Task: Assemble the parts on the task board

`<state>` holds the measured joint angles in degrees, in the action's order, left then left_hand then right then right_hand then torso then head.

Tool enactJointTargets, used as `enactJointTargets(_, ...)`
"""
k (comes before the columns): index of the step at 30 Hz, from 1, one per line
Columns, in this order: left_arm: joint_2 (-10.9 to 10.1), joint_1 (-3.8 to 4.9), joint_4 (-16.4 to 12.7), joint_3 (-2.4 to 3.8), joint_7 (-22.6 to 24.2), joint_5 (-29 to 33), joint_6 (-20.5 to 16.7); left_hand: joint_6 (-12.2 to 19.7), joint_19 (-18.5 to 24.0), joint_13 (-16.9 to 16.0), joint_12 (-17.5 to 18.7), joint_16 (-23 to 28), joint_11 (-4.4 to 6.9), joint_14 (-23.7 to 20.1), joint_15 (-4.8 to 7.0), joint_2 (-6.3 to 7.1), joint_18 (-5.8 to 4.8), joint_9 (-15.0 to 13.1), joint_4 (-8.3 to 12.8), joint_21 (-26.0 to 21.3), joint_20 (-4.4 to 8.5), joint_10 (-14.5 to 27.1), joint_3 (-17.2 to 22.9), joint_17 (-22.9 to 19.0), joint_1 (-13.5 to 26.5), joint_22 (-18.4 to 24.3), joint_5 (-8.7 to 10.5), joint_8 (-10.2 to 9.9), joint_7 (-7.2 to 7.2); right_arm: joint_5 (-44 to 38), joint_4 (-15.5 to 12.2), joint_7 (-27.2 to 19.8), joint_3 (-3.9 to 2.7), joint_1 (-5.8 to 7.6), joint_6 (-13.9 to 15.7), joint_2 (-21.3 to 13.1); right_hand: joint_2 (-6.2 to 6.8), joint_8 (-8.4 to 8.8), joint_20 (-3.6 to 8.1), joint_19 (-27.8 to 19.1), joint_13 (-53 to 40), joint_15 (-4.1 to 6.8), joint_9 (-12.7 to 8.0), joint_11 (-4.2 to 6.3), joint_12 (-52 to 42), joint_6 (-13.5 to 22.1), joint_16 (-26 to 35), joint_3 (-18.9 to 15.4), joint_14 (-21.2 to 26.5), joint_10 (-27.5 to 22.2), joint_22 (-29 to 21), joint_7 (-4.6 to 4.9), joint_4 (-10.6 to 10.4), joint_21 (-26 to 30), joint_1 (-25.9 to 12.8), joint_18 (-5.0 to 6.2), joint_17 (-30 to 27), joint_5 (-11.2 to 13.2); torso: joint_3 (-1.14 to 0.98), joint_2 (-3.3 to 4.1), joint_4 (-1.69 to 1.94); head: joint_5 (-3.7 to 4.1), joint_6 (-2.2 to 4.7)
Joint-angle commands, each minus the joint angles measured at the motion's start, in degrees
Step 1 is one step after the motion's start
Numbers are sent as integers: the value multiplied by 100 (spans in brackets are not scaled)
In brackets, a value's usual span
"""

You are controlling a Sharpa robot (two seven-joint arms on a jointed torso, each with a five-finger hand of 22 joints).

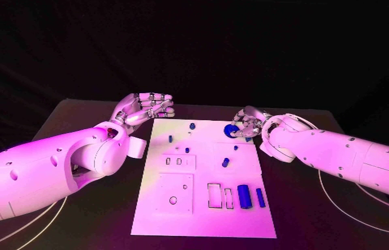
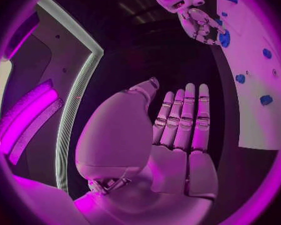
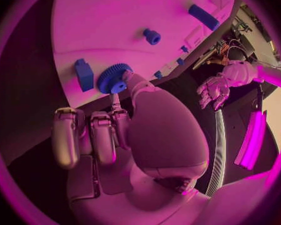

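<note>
The white task board (image 1: 203, 216) lies in the middle of the black table. At its far right edge my right hand (image 1: 249, 123) pinches a blue gear (image 1: 232, 130) between thumb and a finger; the gear (image 3: 113, 78) sits low over the board (image 3: 115, 15), next to a small blue block (image 3: 84, 74). My left hand (image 1: 146, 106) hovers off the board's far left corner, palm up, fingers nearly straight and close together, holding nothing. The left wrist view also has my right hand (image 2: 200, 21) on the gear (image 2: 224, 38).
Several small blue parts lie on the board: a peg (image 1: 192, 126), a short pin (image 1: 226, 162), a cylinder (image 1: 244, 196) and a bar (image 1: 260, 197) near the front right. Rectangular recesses (image 1: 177, 192) mark the front middle. White cables (image 1: 357, 205) trail on the table.
</note>
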<state>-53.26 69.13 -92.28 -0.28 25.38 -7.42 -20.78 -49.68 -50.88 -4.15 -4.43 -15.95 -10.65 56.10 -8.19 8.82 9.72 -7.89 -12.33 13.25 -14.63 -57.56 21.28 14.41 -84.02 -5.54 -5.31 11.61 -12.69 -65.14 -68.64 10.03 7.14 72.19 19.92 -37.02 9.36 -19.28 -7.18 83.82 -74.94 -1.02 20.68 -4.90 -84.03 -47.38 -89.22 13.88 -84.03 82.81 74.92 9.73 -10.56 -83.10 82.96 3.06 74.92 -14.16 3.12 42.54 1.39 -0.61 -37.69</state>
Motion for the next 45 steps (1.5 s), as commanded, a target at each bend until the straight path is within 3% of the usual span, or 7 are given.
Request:
enactJointTargets(1,8,8,-5,4,18,-3,109,-1,-22,3,20,-38,-16,-50,0,7,77,-5,-13,28,-14,-38,34,5,32,5,21,37,-125,-187,17,86,13,-24,-188,1,62,23,35,63,-739,31,-21,10,-35,-60,-27,78,-558,29,694,-18,-3,-33,-2,-85,1329,27,3,-4,2,-2,-8)
enactJointTargets(10,5,8,-4,4,1,-3,118,-1,-20,3,22,-44,-16,-58,0,6,77,-6,-14,28,-15,-42,37,13,42,7,21,41,-126,-463,-11,62,16,-31,-95,-4,159,94,46,71,-746,39,-90,16,-33,-118,-28,327,-559,33,717,-21,26,-43,8,-89,1333,-18,2,-3,0,-1,-6)
enactJointTargets(17,13,7,3,4,-7,-3,127,-1,-20,3,22,-44,-16,-61,-1,6,77,-6,-14,28,-15,-42,38,13,43,7,21,41,-126,-888,-166,-185,17,-35,432,-12,253,93,96,145,-1007,96,-166,87,-224,-490,-41,1132,-568,280,841,-95,200,-128,-44,-117,1374,-122,-4,-3,7,-12,13)
enactJointTargets(28,37,6,26,4,-13,-3,136,-1,-20,3,22,-44,-16,-61,-1,6,77,-6,-14,28,-15,-42,38,13,43,7,21,41,-126,-1857,-565,-130,11,78,1073,157,298,84,124,214,-1120,126,-175,118,-307,-609,-54,1384,-578,387,943,-133,285,-208,-188,-144,1420,-150,-2,-2,5,-13,58)
enactJointTargets(36,64,6,2,4,-22,-3,155,-1,-20,3,22,-44,-16,-61,-1,6,77,-6,-14,28,-15,-42,38,13,43,7,21,41,-126,-2157,-776,-19,12,112,1100,427,301,89,130,229,-1136,132,-178,124,-317,-626,-57,1444,-581,402,965,-137,310,-225,-222,-150,1433,-148,3,2,4,-37,56)
enactJointTargets(45,97,7,-7,4,-26,-3,153,-1,-20,3,22,-44,-16,-61,-1,6,77,-6,-14,28,-15,-42,38,13,43,7,21,41,-126,-2205,-625,20,57,88,984,825,307,97,132,232,-1143,133,-181,123,-322,-625,-57,1463,-581,408,970,-135,313,-228,-254,-151,1431,-145,6,3,24,-44,51)
